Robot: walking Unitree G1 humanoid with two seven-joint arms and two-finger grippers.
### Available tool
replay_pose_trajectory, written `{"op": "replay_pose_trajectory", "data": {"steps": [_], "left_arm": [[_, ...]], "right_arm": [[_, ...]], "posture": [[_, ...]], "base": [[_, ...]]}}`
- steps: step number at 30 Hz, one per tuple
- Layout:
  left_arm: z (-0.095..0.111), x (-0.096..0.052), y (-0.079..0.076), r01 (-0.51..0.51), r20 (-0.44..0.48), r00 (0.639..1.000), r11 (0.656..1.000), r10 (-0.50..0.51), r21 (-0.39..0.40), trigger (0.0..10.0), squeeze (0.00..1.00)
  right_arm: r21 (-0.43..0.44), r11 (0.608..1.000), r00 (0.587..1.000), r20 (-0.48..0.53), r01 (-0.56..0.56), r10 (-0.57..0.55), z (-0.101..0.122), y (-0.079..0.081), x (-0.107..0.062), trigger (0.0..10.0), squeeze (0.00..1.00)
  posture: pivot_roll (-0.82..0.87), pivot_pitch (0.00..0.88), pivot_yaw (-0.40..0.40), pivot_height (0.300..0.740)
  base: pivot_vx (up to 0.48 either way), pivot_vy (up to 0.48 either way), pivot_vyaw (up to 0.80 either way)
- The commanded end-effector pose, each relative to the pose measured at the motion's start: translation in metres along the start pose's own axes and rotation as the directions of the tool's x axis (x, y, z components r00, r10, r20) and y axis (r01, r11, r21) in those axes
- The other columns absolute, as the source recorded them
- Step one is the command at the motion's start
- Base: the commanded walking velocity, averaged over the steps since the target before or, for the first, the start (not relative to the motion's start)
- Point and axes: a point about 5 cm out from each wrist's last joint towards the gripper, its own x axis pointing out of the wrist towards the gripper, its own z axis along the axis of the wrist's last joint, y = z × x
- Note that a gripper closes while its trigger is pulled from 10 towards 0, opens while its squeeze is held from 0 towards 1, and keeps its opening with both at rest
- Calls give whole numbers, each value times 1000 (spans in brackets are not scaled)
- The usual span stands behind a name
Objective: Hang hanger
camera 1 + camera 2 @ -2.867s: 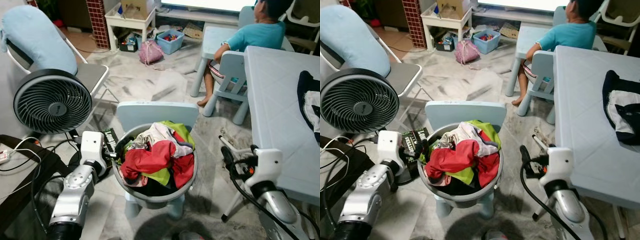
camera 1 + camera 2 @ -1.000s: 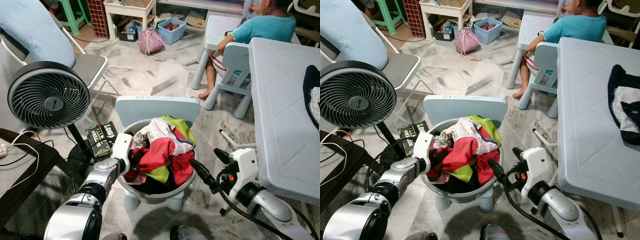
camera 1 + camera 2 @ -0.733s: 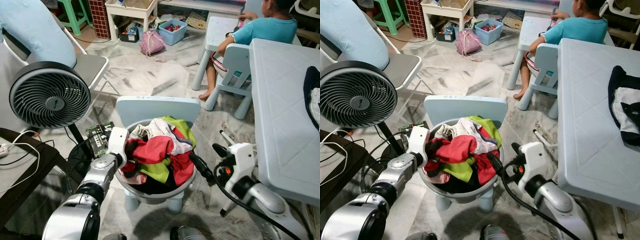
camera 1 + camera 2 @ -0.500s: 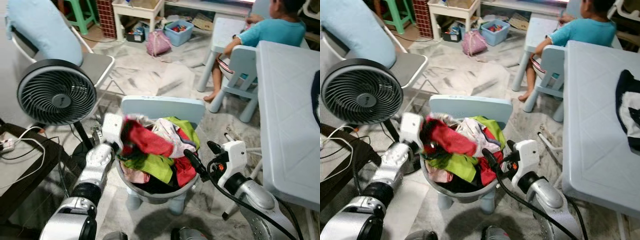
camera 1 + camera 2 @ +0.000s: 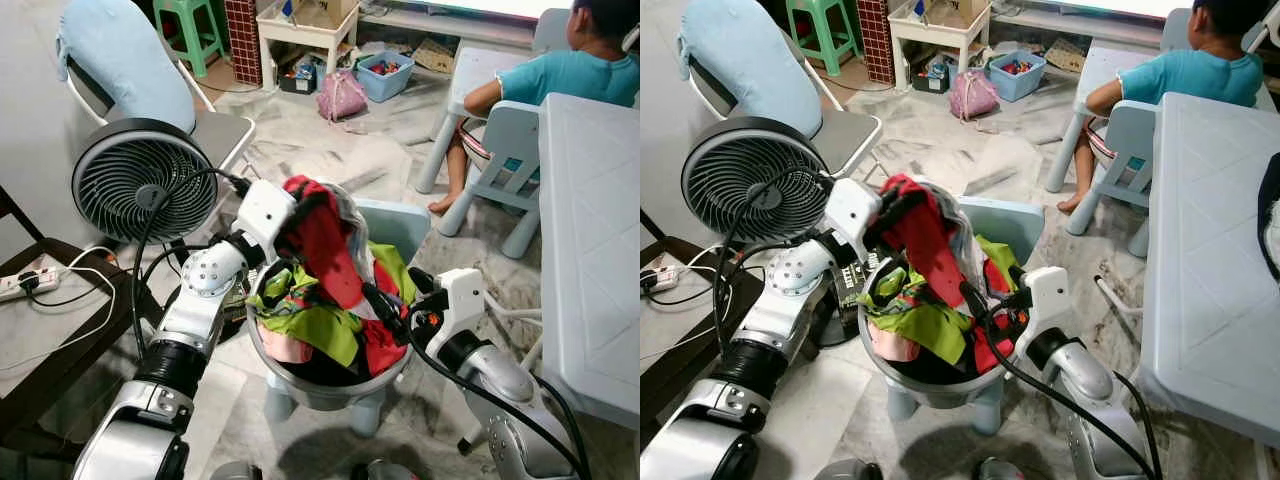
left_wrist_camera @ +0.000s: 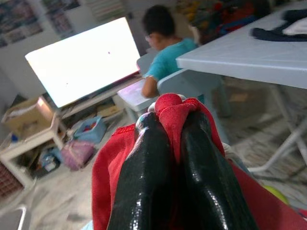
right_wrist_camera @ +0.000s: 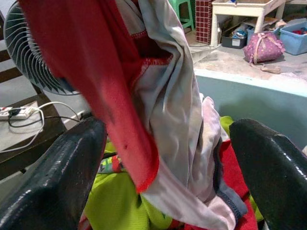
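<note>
A grey laundry basket point(image 5: 322, 379) full of clothes stands on a small light-blue chair point(image 5: 404, 224) right in front of me. My left gripper point(image 5: 288, 216) is above the basket's left side, shut on a red garment point(image 5: 326, 252) that hangs from it with a grey-white piece point(image 7: 168, 96) clinging to it. The left wrist view has both black fingers point(image 6: 144, 172) pinched on the red cloth point(image 6: 109, 158). My right gripper point(image 5: 386, 300) is open at the basket's right side, its fingers point(image 7: 57, 177) spread on either side of the hanging cloth. A lime-green garment point(image 5: 310, 322) lies below.
A black fan point(image 5: 145, 180) and a folding chair with a pale blue cushion point(image 5: 125, 60) stand at left. A dark wooden chair point(image 5: 45, 340) with a power strip sits near my left arm. A light-blue table point(image 5: 595, 250) is at right; a person point(image 5: 570, 70) sits beyond it.
My left gripper has risen from the basket with the red garment, pulling it up above the pile. My right gripper has moved in to the basket's right side. The camera shifted too.
</note>
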Motion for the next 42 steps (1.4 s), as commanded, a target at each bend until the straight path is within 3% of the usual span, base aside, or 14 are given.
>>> {"op": "replay_pose_trajectory", "data": {"steps": [1, 5, 9, 13, 17, 22, 31, 32, 33, 36, 38, 39, 41, 42], "left_arm": [[10, 0, -1, 18, 28, 999, 999, -19, 41, 0, 0], [27, -2, -2, 49, 79, 996, 999, -49, -6, 0, 0], [41, -1, -16, 152, 119, 984, 970, -132, -187, 0, 0], [52, 3, 4, 1, 149, 989, 987, 23, -159, 0, 0], [75, 8, 40, -203, 200, 943, 937, 265, -284, 0, 0], [98, 15, 51, -206, 241, 923, 914, 300, -351, 0, 0], [125, 29, 48, -149, 306, 914, 923, 265, -354, 0, 0], [109, 32, 38, -127, 227, 950, 927, 217, -354, 0, 0], [109, 32, 38, -127, 227, 950, 927, 217, -354, 0, 0], [71, 27, 17, -127, 53, 986, 922, 157, -365, 0, 0], [47, 18, 8, -181, -54, 983, 916, 173, -359, 0, 0], [47, 18, 8, -181, -54, 983, 916, 173, -359, 0, 0], [27, 2, 7, -316, -177, 947, 878, 269, -358, 0, 0], [27, 2, 7, -316, -177, 947, 878, 269, -358, 0, 0]], "right_arm": [[-14, 1000, 1000, -1, 12, -12, 0, -3, 0, 10000, 0], [-16, 1000, 1000, -3, 13, -13, -1, -4, 1, 10000, 0], [-20, 1000, 1000, 1, 0, 0, -1, -3, 5, 10000, 0], [-23, 1000, 1000, 4, 0, 0, 0, -4, 6, 10000, 0], [-27, 1000, 1000, 6, 3, -3, 0, -6, 7, 10000, 0], [-28, 1000, 1000, 10, -1, 1, -2, -6, 12, 10000, 0], [-24, 1000, 1000, 20, 0, 1, -3, -4, 19, 10000, 0], [-25, 1000, 1000, 21, 0, 1, -5, -3, 20, 10000, 0], [-25, 1000, 1000, 21, 0, 1, -5, -3, 20, 10000, 0], [-35, 999, 1000, 25, 11, -11, -4, -5, 20, 10000, 0], [-46, 999, 999, 26, 27, -26, -5, -9, 18, 10000, 0], [-46, 999, 999, 26, 27, -26, -5, -9, 18, 10000, 0], [-59, 997, 999, 22, 45, -43, -5, -13, 15, 10000, 0], [-59, 997, 999, 22, 45, -43, -5, -13, 15, 10000, 0]], "posture": [[-62, 43, 26, 740], [-53, 43, 19, 740], [-46, 42, 13, 740], [-44, 39, 12, 740], [-42, 35, 12, 740], [-31, 17, 21, 740], [-11, 0, 36, 740], [-11, 0, 39, 740], [-11, 0, 39, 740], [-16, 4, 42, 740], [-18, 5, 42, 740], [-18, 5, 42, 740], [-25, 17, 38, 740], [-25, 17, 38, 740]], "base": [[0, 0, 0], [0, 0, 0], [0, 0, 0], [0, 0, 0], [0, 0, 0], [0, 0, 0], [0, 0, 0], [0, 0, 0], [0, 0, 0], [0, 0, 0], [0, 0, 0], [0, 0, 0], [0, 0, 0], [0, 0, 0]]}}
